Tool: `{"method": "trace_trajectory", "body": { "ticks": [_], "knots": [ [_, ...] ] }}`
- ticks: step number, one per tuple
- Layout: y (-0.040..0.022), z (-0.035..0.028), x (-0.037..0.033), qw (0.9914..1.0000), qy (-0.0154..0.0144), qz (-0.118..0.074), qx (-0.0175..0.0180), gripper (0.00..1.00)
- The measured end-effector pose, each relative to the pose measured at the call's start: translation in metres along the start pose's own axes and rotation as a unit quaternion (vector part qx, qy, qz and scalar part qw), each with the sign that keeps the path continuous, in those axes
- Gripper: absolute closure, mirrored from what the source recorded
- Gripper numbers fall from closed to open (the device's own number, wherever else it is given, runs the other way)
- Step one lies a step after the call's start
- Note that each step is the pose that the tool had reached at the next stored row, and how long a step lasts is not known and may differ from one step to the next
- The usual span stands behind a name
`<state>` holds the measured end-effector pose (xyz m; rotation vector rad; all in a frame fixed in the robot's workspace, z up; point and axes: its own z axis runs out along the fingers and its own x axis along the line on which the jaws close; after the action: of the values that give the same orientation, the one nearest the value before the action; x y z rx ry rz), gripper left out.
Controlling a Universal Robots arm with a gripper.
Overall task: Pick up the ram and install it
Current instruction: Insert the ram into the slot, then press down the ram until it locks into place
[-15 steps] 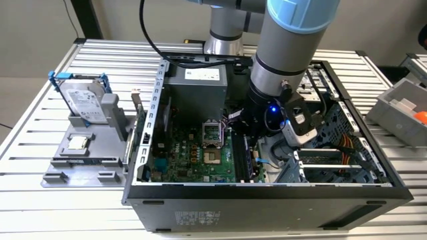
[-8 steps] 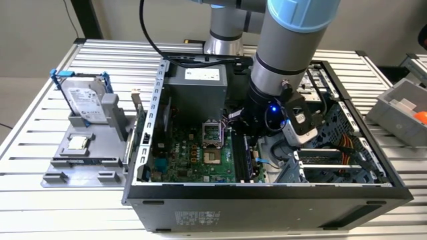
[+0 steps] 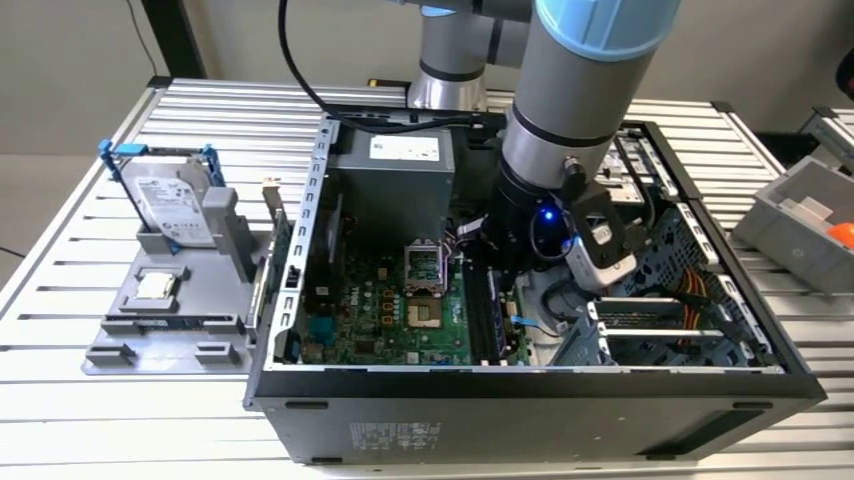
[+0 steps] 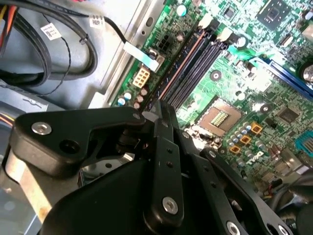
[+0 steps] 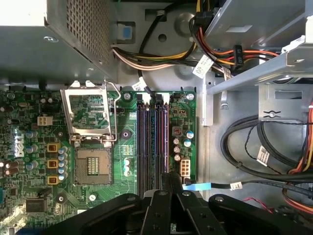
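One computer case [image 3: 534, 390] stands open, and inside it are one motherboard [image 3: 387, 310], one processor socket [image 5: 93, 166], one power supply [image 3: 394, 170] and what look like four memory slots [image 5: 152, 142] lying side by side. One robot arm [image 3: 574, 90] reaches down into the case, carrying one gripper [image 5: 168, 180]. Outside the case, on the exterior view's left, sits one grey holder [image 3: 147, 345] with one hard drive [image 3: 174, 205] and one square processor chip [image 3: 156, 285] on it, and on the exterior view's right sits one grey bin [image 3: 801, 215].
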<state>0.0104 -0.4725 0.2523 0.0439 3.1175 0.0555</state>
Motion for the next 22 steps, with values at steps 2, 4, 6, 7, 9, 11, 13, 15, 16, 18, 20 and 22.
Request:
{"method": "trace_trajectory", "body": {
  "ticks": [2, 4, 6, 7, 9, 11, 13, 15, 16, 18, 20, 22],
  "knots": [
    [0.0, -0.0005, 0.0, 1.0, 0.0, 0.0, 0.0, 1.0],
    [0.0, -0.0009, 0.0, 1.0, 0.0, 0.0, 0.0, 1.0],
    [0.0, -0.0011, 0.0, 1.0, 0.0, -0.001, -0.0001, 1.0],
    [0.0, -0.0011, 0.0, 1.0, 0.0, -0.002, -0.0001, 1.0],
    [0.0, -0.0011, 0.0, 0.99997, 0.0002, -0.007, -0.0002, 1.0],
    [0.0, -0.0011, 0.0001, 0.99988, 0.0005, -0.016, -0.0003, 1.0],
    [0.0001, -0.0011, 0.0, 0.9997, 0.0009, -0.024, -0.0005, 1.0],
    [0.0, -0.0011, 0.0, 0.99952, 0.0011, -0.031, -0.0007, 1.0],
    [0.0, -0.0011, 0.0, 0.99942, 0.0012, -0.034, -0.0008, 1.0],
    [0.0, -0.0011, 0.0, 0.99918, 0.0014, -0.04, -0.0009, 1.0],
    [0.0, -0.0011, 0.0, 0.99886, 0.0017, -0.048, -0.0011, 1.0],
    [0.0, -0.0011, 0.0, 0.99847, 0.002, -0.055, -0.0013, 1.0]
  ]
}}
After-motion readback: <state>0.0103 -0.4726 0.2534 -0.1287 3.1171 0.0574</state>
